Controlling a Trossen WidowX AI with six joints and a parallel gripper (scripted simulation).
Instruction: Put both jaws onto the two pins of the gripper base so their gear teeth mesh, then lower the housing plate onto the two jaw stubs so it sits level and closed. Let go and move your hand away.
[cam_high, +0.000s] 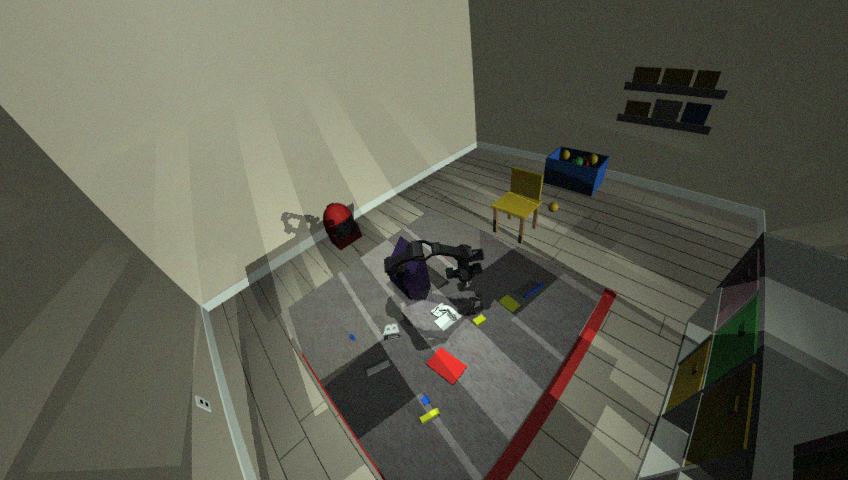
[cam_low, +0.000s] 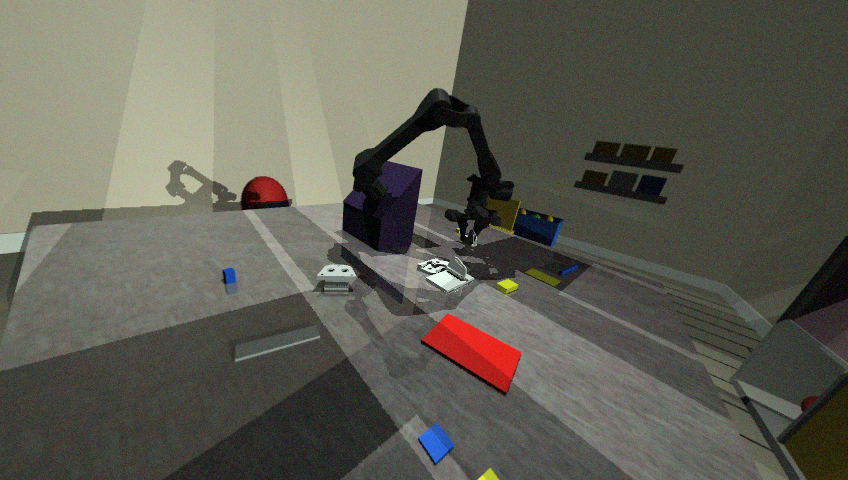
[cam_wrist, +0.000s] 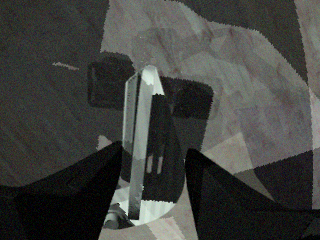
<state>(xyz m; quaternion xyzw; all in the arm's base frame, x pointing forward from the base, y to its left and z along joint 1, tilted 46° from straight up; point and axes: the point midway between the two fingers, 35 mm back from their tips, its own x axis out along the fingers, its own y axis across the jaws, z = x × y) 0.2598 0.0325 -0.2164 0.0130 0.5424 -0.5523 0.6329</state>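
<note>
My gripper (cam_high: 468, 284) (cam_low: 469, 236) (cam_wrist: 155, 152) is shut on a pale jaw (cam_wrist: 142, 110) (cam_low: 474, 238) and holds it above the table, behind and right of the gripper base. In the wrist view the jaw stands on edge between the fingers, its lower end partly hidden. The white gripper base (cam_high: 443, 321) (cam_low: 446, 281) lies flat near the arm. Another pale jaw (cam_low: 458, 267) appears tilted up at the base; its seating on the pins cannot be told. The white housing plate (cam_high: 390, 328) (cam_low: 336, 273), with two round holes, sits apart to the left.
A purple block (cam_high: 418, 282) (cam_low: 401, 208) stands behind the base. A yellow block (cam_high: 479, 320) (cam_low: 507, 286) lies right of the base. A red slab (cam_high: 446, 365) (cam_low: 473, 350) lies in front. A grey-white bar (cam_high: 377, 368) (cam_low: 277, 342) and blue pieces lie farther off.
</note>
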